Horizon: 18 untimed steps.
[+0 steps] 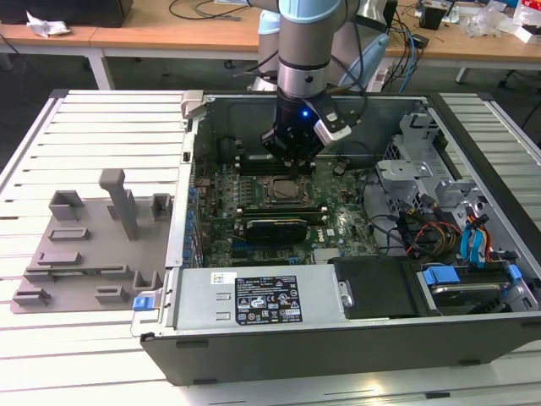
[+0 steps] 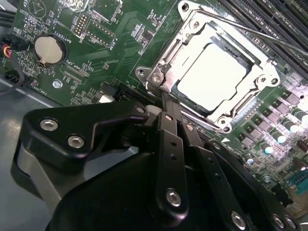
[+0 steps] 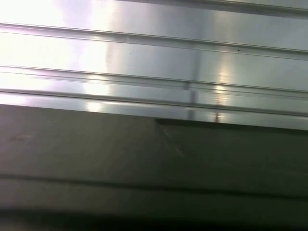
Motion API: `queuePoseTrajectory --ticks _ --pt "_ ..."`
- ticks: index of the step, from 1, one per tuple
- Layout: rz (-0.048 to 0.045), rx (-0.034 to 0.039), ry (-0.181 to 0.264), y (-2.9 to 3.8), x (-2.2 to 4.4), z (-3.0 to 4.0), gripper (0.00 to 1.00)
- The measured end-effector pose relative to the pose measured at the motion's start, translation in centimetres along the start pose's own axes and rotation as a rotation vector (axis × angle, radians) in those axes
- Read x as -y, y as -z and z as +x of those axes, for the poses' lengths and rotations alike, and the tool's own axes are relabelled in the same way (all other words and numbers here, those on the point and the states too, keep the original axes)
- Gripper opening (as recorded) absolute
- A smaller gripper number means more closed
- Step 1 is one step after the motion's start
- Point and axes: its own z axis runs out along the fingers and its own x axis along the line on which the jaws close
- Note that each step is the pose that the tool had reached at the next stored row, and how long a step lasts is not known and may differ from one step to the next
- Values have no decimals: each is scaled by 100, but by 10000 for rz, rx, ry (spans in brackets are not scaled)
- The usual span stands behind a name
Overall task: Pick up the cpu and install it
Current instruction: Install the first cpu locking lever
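The cpu (image 2: 216,77), a flat square chip with a silvery-white top, lies inside the motherboard socket (image 2: 260,60), ringed by the socket's metal frame. In the exterior view the socket (image 1: 282,188) is in the middle of the open computer case, directly under the arm. My gripper (image 2: 162,98) is shut with its two thin black fingers (image 2: 169,144) pressed together, and nothing shows between them. Their tips rest at the socket frame's edge, beside the cpu rather than on it. In the exterior view the gripper (image 1: 293,166) hangs just above the socket.
A grey moulded tray (image 1: 84,245) lies on the slatted table at the exterior view's left. The case walls (image 1: 188,169) surround the board. A drive cage (image 1: 406,169) and cables (image 1: 439,233) crowd the right side. A coin battery (image 2: 48,49) sits near the socket.
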Motion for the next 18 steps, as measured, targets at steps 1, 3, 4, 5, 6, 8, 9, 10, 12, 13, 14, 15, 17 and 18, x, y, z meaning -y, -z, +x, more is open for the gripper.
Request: queuePoseTrajectory --ticks 1,3,4,5,6,8,9,10,12,13,14,15,17,18 --pt "5 -1 -1 -6 0 0 11" --pt "-4 2 -7 -24 -2 0 11" --pt "1 -3 -9 -35 -2 1 11" --pt "4 -5 -10 -41 -1 1 11" --pt "5 -6 -10 -44 -1 1 11" --pt "5 -3 -9 -48 -5 -2 11" --pt "6 -3 -9 -47 -7 -2 11" --pt "4 -3 -7 -46 -10 -2 11" --pt "-12 8 -10 -31 -13 -5 11" --pt "-17 11 -10 -23 -14 -6 11" --pt "-1 0 -9 2 -10 -4 11" --pt "-3 1 -10 8 -9 -5 11" --pt "0 0 -10 12 27 -1 11" --pt "-1 0 -9 10 72 2 11"
